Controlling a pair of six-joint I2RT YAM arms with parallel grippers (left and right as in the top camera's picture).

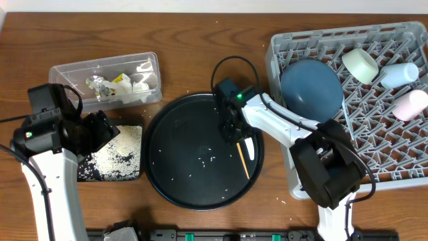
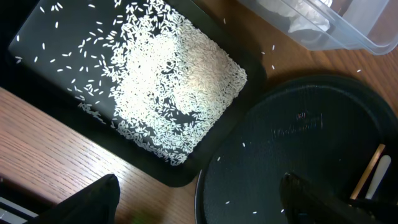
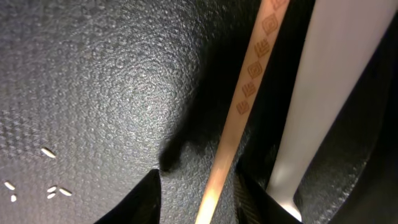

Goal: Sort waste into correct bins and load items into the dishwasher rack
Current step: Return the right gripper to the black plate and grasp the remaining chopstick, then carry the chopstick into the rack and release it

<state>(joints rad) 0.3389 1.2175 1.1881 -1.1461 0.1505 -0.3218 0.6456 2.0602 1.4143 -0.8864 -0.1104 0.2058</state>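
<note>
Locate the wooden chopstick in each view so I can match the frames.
Overhead: the wooden chopstick lies on the right part of the round black tray.
Left wrist: the chopstick is at the right edge, lower half, on the same tray.
Right wrist: the chopstick runs diagonally through the centre, from bottom to top.
Shared landmark: the white spoon lies just right of it in all three views.

Left robot arm (image 1: 50, 194), a long white tube with chunky black joints, right robot arm (image 1: 274, 120), white with big black blocks (image 1: 328, 167), a tiny green light (image 1: 237, 98) glowing, a thin black cable (image 1: 234, 58) looping at its far end, right gripper (image 3: 198, 202) with two smooth black fingers (image 3: 140, 199)
</note>
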